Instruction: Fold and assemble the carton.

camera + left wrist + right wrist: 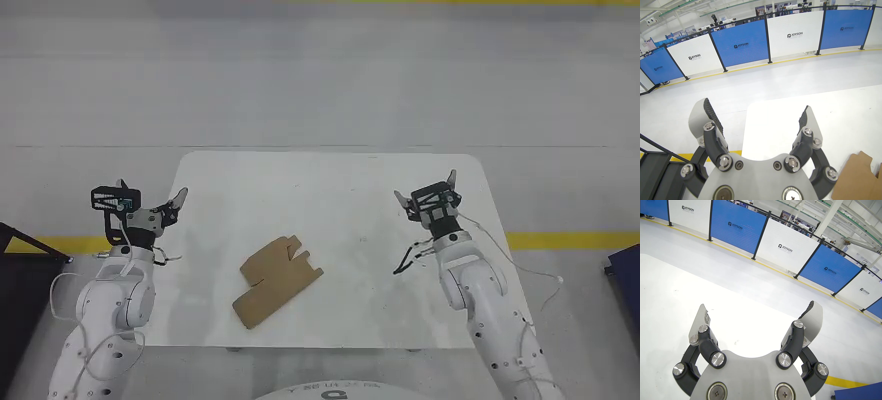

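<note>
Pale grey floor (320, 80), yellow line (570, 240) — blue-and-white partition panels (745, 45)

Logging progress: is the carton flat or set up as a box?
Flat. The carton lies as a thin brown sheet on the table, with no walls raised and its flaps level with the rest.

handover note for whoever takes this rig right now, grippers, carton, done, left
Left gripper: open, holding nothing, by the left edge of the table.
Right gripper: open, holding nothing, over the right side of the table.
Carton: one flat brown cardboard blank, lying on the table between the two arms, toward the robot's edge; neither gripper touches it.
Done: nothing visible; no flap is raised or folded.
Left: the whole job, meaning pick up the blank, fold it and assemble the carton.
</note>
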Controlling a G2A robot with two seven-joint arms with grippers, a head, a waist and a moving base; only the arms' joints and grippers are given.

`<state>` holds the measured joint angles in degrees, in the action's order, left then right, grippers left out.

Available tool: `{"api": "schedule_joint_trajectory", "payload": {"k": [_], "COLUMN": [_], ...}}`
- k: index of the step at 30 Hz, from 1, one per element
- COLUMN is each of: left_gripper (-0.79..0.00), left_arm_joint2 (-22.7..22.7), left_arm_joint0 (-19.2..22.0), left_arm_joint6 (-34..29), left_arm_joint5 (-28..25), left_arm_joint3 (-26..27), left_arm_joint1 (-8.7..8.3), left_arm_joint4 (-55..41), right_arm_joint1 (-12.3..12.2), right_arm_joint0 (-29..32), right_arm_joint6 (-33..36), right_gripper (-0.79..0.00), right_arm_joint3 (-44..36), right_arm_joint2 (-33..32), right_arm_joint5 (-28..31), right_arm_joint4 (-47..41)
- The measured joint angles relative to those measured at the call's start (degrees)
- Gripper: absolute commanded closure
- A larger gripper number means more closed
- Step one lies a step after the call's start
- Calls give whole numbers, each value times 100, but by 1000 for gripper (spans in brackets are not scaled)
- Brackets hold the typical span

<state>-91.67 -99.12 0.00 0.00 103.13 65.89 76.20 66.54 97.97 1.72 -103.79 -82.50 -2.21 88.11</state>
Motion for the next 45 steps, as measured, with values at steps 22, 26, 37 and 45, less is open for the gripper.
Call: {"api": "schedule_joint_trajectory", "payload": {"k": [22,26,37,45], "left_gripper": [-785,-785,-785,-785], "left_arm_joint2": [0,0,0,0], "left_arm_joint0": [0,0,0,0], "left_arm_joint6": [0,0,0,0], "left_arm_joint5": [0,0,0,0], "left_arm_joint3": [0,0,0,0], "left_arm_joint1": [0,0,0,0], "left_arm_joint4": [0,0,0,0], "right_arm_joint1": [158,157,166,304], "right_arm_joint0": [-1393,-1386,-1809,-2140], "right_arm_joint6": [-95,-92,49,1037], "right_gripper": [-785,-785,-785,-785], "right_arm_joint3": [1347,1338,1416,1629], "right_arm_joint2": [1960,1955,2650,3133], "right_arm_joint5": [2123,2138,3282,2991], "right_arm_joint4": [931,915,1753,2157]}}
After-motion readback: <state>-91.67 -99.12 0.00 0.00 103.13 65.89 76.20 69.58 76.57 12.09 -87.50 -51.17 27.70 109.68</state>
